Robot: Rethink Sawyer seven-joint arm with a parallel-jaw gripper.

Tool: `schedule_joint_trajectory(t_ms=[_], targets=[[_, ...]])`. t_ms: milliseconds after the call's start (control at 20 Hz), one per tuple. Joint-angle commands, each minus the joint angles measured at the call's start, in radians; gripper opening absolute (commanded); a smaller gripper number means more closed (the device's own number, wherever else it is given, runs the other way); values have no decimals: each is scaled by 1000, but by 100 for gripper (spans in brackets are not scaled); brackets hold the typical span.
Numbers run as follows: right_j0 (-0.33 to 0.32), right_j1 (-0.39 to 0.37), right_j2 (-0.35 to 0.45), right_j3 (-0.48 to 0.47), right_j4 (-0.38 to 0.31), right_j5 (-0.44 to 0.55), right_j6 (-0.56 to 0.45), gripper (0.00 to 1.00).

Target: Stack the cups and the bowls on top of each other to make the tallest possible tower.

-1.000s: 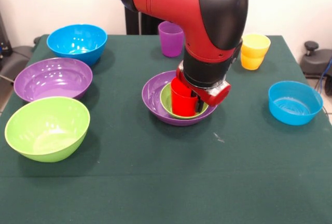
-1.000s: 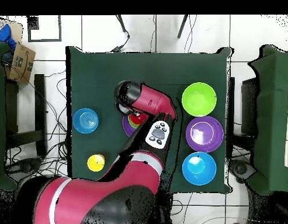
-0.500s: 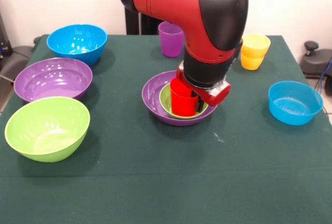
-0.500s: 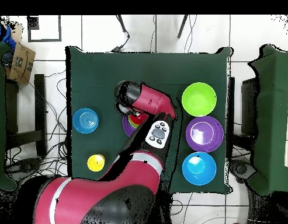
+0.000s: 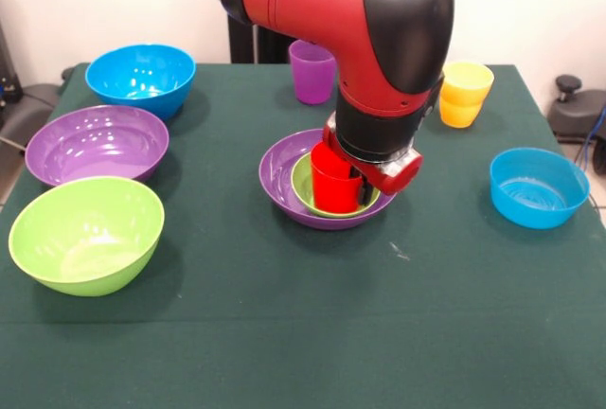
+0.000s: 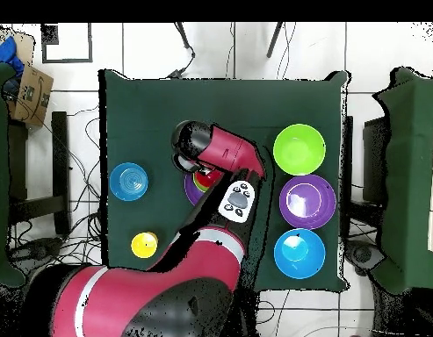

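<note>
A red cup (image 5: 331,182) stands inside a small green bowl (image 5: 303,187), which sits in a large purple bowl (image 5: 280,178) at the table's middle. My gripper (image 5: 356,187) is down at the red cup's right side, under the red and black wrist that hides most of it. Loose bowls on the left are a large blue bowl (image 5: 140,78), a large purple bowl (image 5: 97,144) and a lime green bowl (image 5: 85,234). A small blue bowl (image 5: 538,186) lies at the right. A purple cup (image 5: 312,70) and two stacked yellow cups (image 5: 466,93) stand at the back.
In the overhead view the arm (image 6: 228,162) covers most of the middle stack. The dark green tablecloth (image 5: 312,333) reaches the front edge. Chairs and cables surround the table (image 6: 220,96).
Almost nothing has moved. The wrist and the red cup hold the same place over the green bowl.
</note>
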Motion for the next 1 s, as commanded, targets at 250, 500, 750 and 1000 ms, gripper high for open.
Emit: schedule_joint_trajectory(t_ms=[250, 500, 750, 1000], targets=[[9, -46, 94, 66, -44, 25, 70, 0], [2, -68, 102, 115, -46, 1, 50, 0], [-1, -75, 105, 129, -50, -1, 46, 0], [-3, -71, 105, 131, -53, -13, 48, 0]])
